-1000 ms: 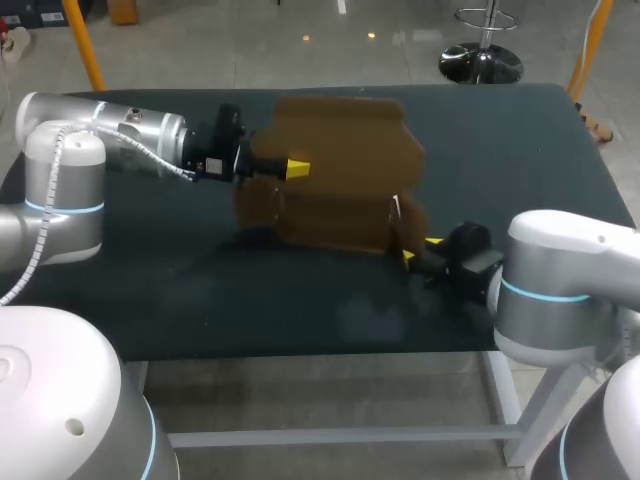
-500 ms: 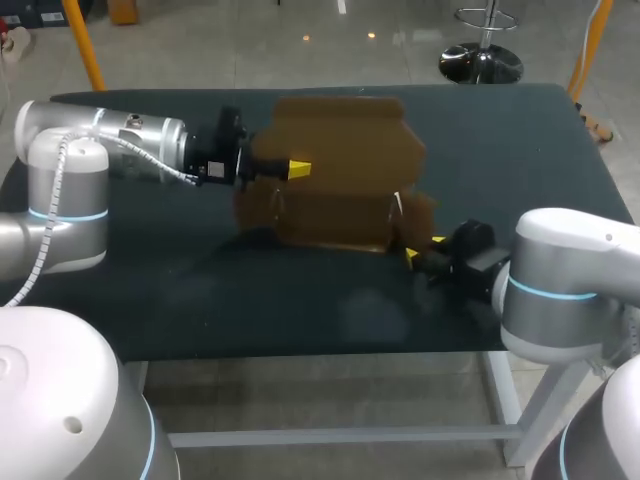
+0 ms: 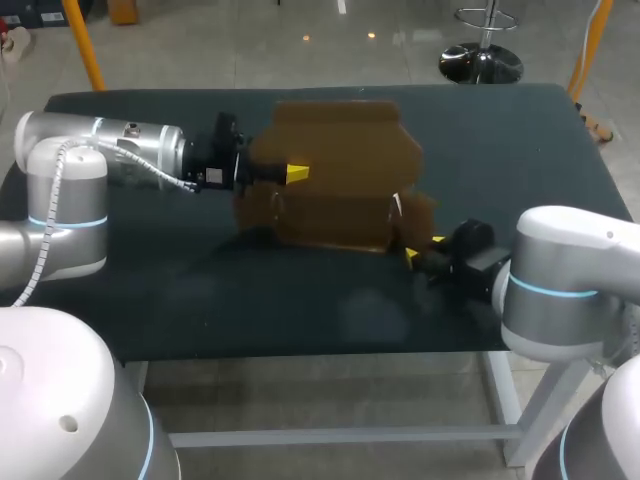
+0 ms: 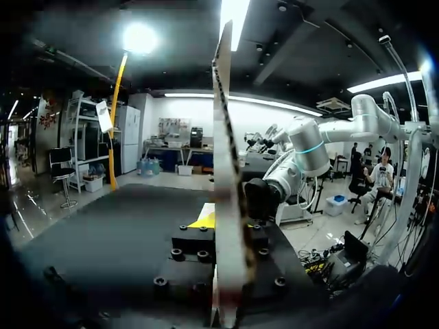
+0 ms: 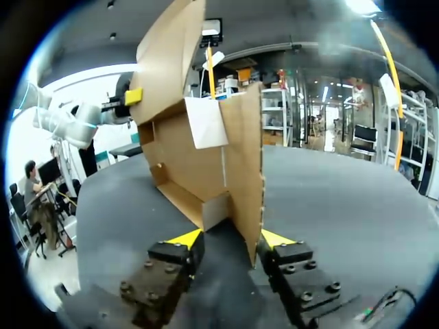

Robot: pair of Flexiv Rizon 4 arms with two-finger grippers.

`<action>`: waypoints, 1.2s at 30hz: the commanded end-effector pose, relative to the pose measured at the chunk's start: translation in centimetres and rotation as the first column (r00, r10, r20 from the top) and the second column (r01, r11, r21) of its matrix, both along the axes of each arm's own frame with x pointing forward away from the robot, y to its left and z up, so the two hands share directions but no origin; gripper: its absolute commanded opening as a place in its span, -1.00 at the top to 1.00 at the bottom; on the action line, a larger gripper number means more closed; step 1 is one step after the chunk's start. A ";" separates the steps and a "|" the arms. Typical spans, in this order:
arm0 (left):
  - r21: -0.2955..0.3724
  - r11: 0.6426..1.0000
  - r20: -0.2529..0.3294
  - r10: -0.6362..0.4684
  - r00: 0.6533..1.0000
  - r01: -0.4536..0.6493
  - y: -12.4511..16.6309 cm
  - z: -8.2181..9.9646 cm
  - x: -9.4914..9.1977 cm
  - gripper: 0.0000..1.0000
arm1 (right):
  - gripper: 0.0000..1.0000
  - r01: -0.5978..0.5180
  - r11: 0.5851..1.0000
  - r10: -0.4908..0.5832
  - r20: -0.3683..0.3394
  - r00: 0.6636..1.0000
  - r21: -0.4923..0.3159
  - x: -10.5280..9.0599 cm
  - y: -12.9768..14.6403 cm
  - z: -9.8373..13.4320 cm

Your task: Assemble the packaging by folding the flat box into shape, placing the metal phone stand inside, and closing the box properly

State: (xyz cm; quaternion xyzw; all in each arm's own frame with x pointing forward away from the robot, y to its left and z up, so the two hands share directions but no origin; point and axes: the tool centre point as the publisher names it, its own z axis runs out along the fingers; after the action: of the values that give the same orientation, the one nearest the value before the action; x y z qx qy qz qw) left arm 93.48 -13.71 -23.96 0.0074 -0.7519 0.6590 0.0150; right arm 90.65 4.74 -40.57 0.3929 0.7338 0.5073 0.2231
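A brown cardboard box (image 3: 335, 180) stands half-folded in the middle of the dark table, with its upper panel raised. My left gripper (image 3: 297, 172) is shut on that raised panel's left edge. In the left wrist view the panel (image 4: 226, 137) runs edge-on between the fingers of the left gripper (image 4: 223, 223). My right gripper (image 3: 422, 249) sits low at the box's right front corner. It (image 5: 231, 238) is open, with a side flap (image 5: 243, 164) standing between the fingers, close to one of them. A white slip (image 5: 204, 122) lies against the box's inner wall. No metal phone stand is in view.
The dark table (image 3: 300, 300) has bare surface in front of the box and to its far right (image 3: 520, 150). Both arms lie low over the table, the left from the left edge, the right from the right front corner.
The left arm has barely moved while keeping hold of the panel. The box's right side flap and the right gripper have barely moved.
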 end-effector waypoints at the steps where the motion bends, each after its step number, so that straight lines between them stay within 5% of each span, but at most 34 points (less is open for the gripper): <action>1: 0.003 1.000 0.000 -0.006 1.000 0.006 0.1 -0.3 0.0 1.00 | -0.13 0.000 1.000 0.000 -0.002 1.000 -0.005 0.0 0.2 0.1; 16: 0.003 1.000 0.000 -0.006 1.000 0.006 0.1 -0.3 0.0 1.00 | -0.09 0.020 1.000 -0.020 0.022 1.000 -0.013 0.4 -0.3 0.6; 36: 0.003 1.000 0.000 -0.006 1.000 0.006 0.1 -0.3 0.0 1.00 | -0.07 -0.040 0.999 0.042 0.062 0.997 -0.023 -1.0 3.3 1.5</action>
State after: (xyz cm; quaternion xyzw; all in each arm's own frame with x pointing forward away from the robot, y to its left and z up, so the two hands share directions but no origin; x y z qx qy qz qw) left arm 93.43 -13.61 -23.84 0.0062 -0.7532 0.6575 0.0158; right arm 89.64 7.41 -39.02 0.3580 0.7407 0.5174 0.2355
